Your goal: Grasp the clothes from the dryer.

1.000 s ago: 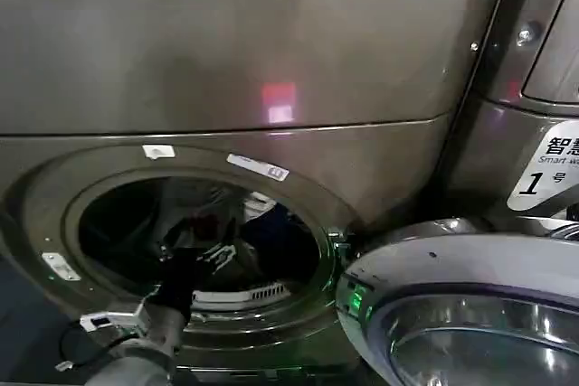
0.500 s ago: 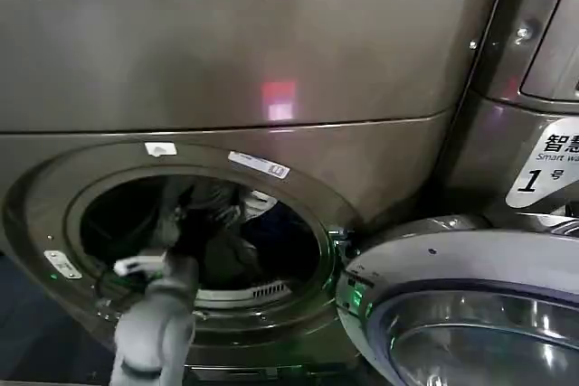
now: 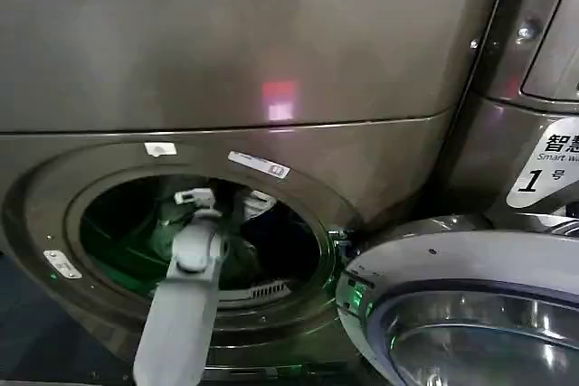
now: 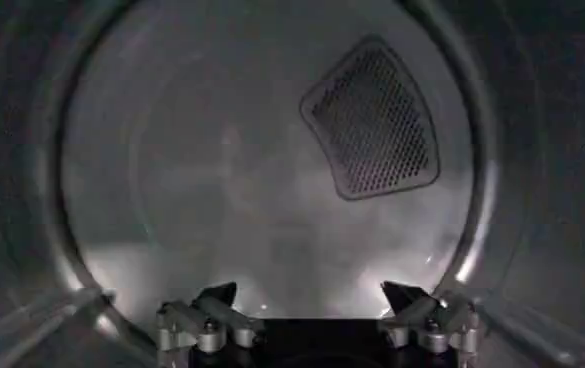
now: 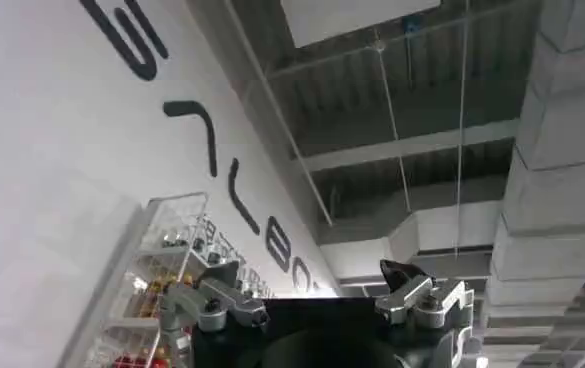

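Observation:
The dryer [image 3: 271,61] is the big bronze-grey machine in front of me, its round porthole [image 3: 199,232] open. Inside the drum in the head view lie the clothes [image 3: 257,204], a bit of white fabric with dark cloth beside it. My left arm [image 3: 185,300] reaches through the porthole into the drum. My left gripper [image 4: 310,298] is open inside, facing the pale back wall and its perforated vent [image 4: 372,120], with nothing between its fingertips [image 4: 217,297]. My right gripper [image 5: 310,275] is open and empty, pointing up at a ceiling away from the machine.
The dryer's silver-rimmed glass door [image 3: 470,314] hangs open at the lower right, close to the porthole. A second machine with a white "1" sticker [image 3: 543,174] stands to the right. A white wall with dark letters and a shelf [image 5: 162,290] appear in the right wrist view.
My left arm has moved downward and pushed deeper through the porthole into the drum. A green glow now lights the drum's left side.

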Robot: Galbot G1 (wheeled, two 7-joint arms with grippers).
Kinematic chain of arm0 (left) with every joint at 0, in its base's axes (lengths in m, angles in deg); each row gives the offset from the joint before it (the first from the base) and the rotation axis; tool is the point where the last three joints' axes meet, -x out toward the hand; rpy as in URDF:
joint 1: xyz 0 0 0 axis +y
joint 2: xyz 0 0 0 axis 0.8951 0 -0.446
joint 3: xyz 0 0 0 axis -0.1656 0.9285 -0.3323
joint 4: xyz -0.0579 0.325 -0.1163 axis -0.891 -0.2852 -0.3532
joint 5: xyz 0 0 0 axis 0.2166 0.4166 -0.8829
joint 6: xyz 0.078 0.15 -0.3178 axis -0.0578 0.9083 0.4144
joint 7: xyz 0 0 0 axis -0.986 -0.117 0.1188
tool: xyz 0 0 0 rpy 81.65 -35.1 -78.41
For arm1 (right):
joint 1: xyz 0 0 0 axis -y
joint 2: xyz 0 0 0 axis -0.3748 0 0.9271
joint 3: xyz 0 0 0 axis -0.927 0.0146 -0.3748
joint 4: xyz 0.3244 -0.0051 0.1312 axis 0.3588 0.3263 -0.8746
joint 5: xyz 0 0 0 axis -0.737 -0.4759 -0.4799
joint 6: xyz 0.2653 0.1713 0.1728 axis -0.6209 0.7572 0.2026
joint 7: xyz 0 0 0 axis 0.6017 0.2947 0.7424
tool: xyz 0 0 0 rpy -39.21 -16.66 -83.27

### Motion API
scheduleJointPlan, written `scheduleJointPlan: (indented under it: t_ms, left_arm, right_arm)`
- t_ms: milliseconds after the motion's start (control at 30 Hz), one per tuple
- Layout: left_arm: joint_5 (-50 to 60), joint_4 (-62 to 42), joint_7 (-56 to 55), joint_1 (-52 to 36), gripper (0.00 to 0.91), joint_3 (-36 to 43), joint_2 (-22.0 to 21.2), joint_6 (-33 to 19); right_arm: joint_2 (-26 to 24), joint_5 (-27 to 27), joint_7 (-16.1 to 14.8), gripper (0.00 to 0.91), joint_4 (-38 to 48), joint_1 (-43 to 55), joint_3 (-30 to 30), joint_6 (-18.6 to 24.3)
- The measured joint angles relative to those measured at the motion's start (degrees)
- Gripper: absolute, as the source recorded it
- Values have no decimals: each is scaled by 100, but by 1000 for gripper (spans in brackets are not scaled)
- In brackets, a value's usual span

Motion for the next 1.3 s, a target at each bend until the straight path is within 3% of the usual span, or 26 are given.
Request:
scheduleJointPlan:
  t_ms: [567,1300]
  left_arm:
    - [1757,-1602,2210,-1153,907,1519,-74,-837]
    - [2666,-2267,2933,-1221,907,1981,-207,-997]
  right_arm:
    - [22,3,-33,907,-18,-2,24,23]
    - [38,40,-59,907,-43,102,116,45]
